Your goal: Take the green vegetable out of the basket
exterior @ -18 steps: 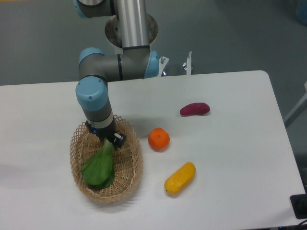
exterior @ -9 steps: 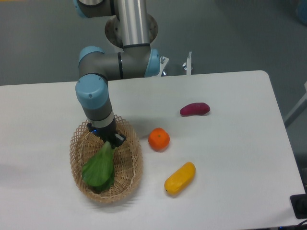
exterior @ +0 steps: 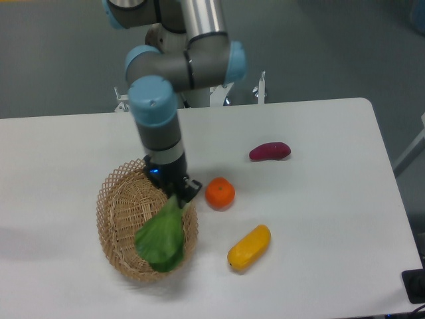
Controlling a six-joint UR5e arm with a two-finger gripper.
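With end effector [exterior: 178, 193] clamped on vegetable [exterior: 162, 238] stalk, raise vertically until leaves clear basket [exterior: 114, 214] rim.

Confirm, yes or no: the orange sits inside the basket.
No. The orange rests on the white table just right of the basket, outside its looped rim.
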